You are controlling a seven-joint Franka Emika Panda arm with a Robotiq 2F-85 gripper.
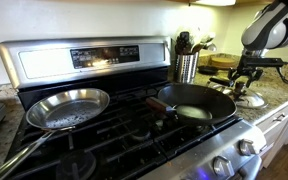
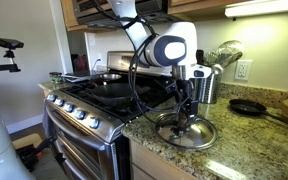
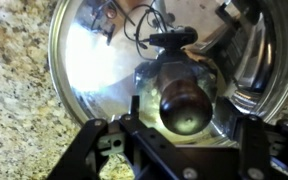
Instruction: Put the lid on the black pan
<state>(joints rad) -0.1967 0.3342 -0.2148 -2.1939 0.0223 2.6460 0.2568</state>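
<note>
Lid (image 3: 84, 70) is lying flat on the granite counter (image 3: 14, 95) and filling most of the wrist view, its dark knob (image 3: 179, 100) sitting near the centre. The gripper (image 3: 179, 150) is hovering just above it, its fingers (image 3: 102, 145) standing wide apart at 7 and 5 o'clock of that view and clasping nothing. By my reading the task is only beginning: the knob is not yet being pinched, and grasping, lifting, carrying and lowering are all waiting to be done. In an exterior view the black pan (image 1: 194, 102) is resting uncovered on the stove (image 1: 114, 135), at about 9 o'clock from the lid and near it. The raised grates and the pan's rim are looking like the edges to clear. A utensil holder (image 1: 187, 67) is crowding the pan's 12 o'clock side, while the air above the pan is looking open. Farther off at 9 o'clock, a silver pan (image 1: 66, 108) is sitting well apart.
</note>
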